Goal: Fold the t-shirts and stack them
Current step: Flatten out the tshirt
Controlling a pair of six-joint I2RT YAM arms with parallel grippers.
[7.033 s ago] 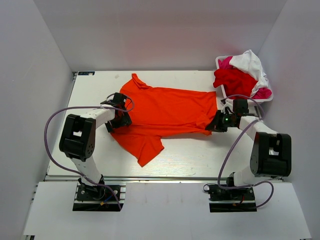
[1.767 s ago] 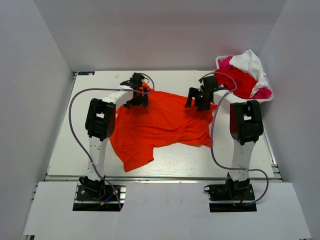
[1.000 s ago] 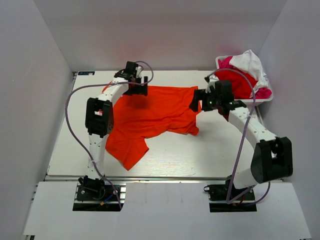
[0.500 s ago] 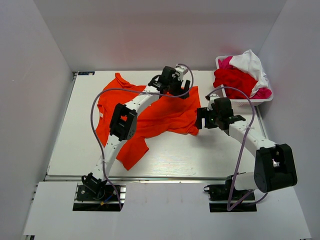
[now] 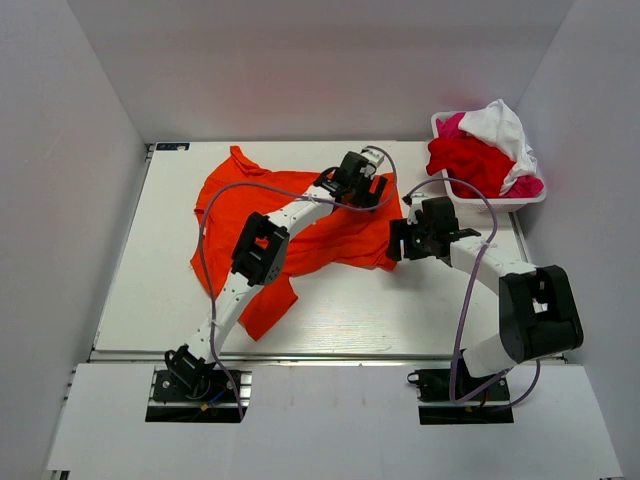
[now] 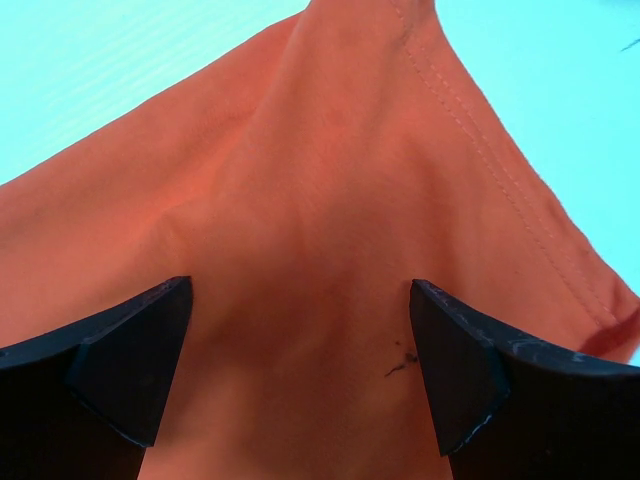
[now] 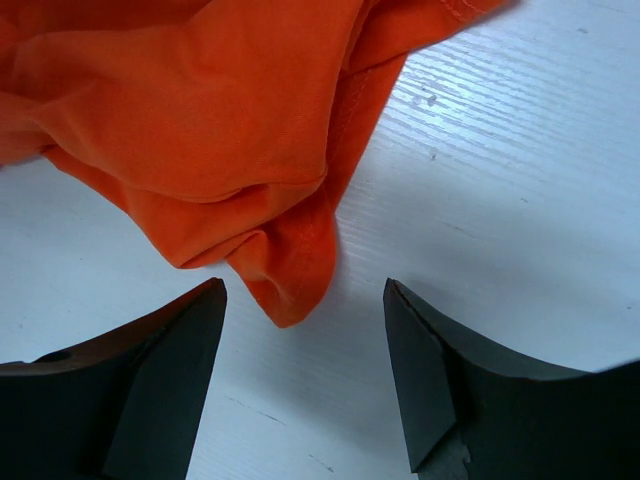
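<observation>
Table (image 5: 150, 260); basket (image 5: 487, 203) w/ tees (image 5: 468, 160): top-only

Middle of the orange t-shirt (image 5: 225, 200) beneath the left arm (image 5: 298, 210) (top view), much of it outside both wrist views

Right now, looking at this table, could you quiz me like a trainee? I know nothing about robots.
1. True or false: the left pincer is clamped shut on the orange t-shirt.
2. Where are the red, pink and white t-shirts? A: heaped in the white basket. B: under the orange t-shirt. C: hanging on the wall.
3. What lies between the open fingertips of the right pincer?
Key: 1 false, it stands open over the cloth. 2 A. 3 a corner of the orange t-shirt.
</observation>
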